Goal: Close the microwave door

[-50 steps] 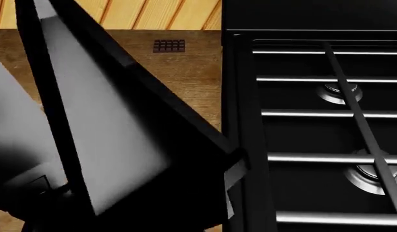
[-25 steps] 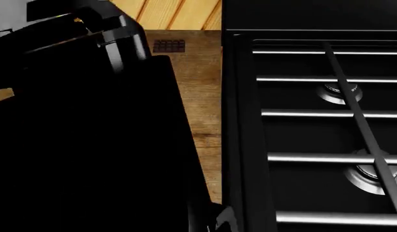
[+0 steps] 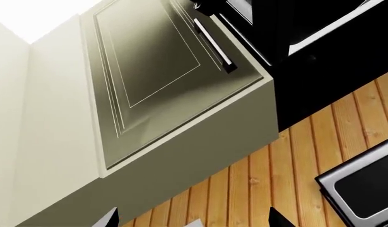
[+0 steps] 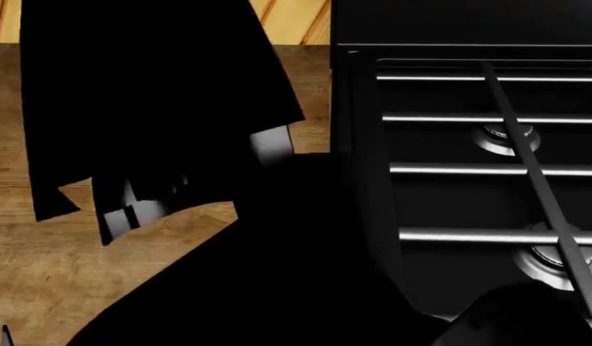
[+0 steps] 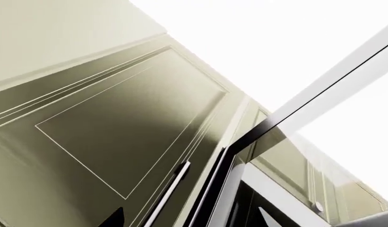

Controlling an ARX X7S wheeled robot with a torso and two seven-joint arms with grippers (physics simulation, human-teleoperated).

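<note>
Can't pin the microwave door down for sure, the big black slab (image 4: 151, 94) filling the upper left of the head view is my own arm, which blocks most of the wooden counter (image 4: 27, 274) beside the stove (image 4: 488, 173). Both wrist views mostly stare at a cream cabinet door (image 3: 156, 71), with the left gripper (image 3: 194, 220) and right gripper (image 5: 188, 218) fingers spread apart on nothing. Versus half a second ago, the dark mass now hides the chocolate bar; the stove looks the same.

Head camera looked steeply down, close over wooden counter (image 4: 27, 274) and stove grates (image 4: 488, 119), dark shapes crowding the foreground. Both wrist cameras faced upward, near one panelled cabinet door (image 3: 150, 71) (image 5: 124, 132).
</note>
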